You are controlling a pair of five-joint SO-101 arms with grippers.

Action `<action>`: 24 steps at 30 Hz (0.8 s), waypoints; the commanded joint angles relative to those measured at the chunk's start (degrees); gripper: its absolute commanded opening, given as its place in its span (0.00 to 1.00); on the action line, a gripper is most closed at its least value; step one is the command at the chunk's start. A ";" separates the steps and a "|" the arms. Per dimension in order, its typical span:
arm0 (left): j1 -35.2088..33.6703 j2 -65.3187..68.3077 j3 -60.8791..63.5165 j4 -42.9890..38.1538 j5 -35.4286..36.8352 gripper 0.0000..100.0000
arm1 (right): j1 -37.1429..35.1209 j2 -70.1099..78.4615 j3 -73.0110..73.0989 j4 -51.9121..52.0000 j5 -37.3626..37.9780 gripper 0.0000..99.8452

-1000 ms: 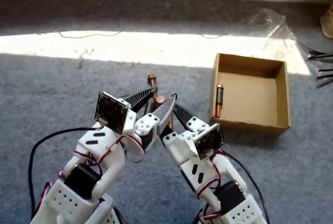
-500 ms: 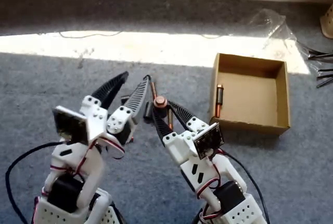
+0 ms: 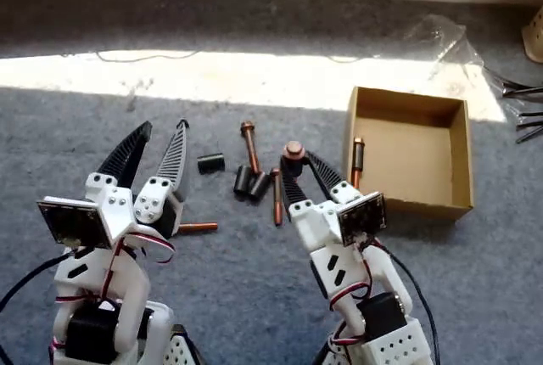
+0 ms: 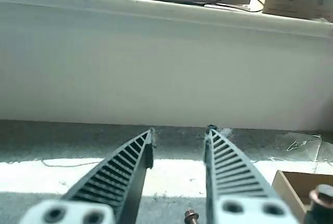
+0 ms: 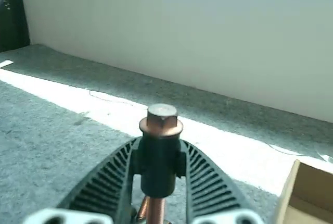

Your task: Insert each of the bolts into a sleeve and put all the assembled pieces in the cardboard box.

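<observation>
one assembly (image 3: 357, 161) in the box (image 3: 407, 204); right pincer (image 3: 297, 160) clamps a second assembly (image 3: 293, 149); left pincer (image 3: 164, 126) wide open, empty; bolts (image 3: 249, 146), sleeves (image 3: 210, 163) loose.

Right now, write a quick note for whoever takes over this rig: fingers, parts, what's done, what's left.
Left gripper: fingers open, empty, raised over the carpet.
Right gripper: shut on an assembled bolt and sleeve, beside the cardboard box.
Done: one assembled piece lies in the box.
Left: box the held piece, then assemble and box three loose bolts and three sleeves on the carpet.
</observation>
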 commanded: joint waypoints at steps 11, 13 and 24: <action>-12.26 0.66 8.31 11.34 0.26 0.02 | 22.37 -0.04 -14.02 22.99 0.00 0.00; -14.02 0.66 10.24 11.34 0.26 0.02 | 23.60 -0.04 -16.92 24.40 1.05 0.00; -15.69 0.66 13.93 11.69 0.18 0.02 | 24.13 24.84 -33.80 30.20 11.16 0.00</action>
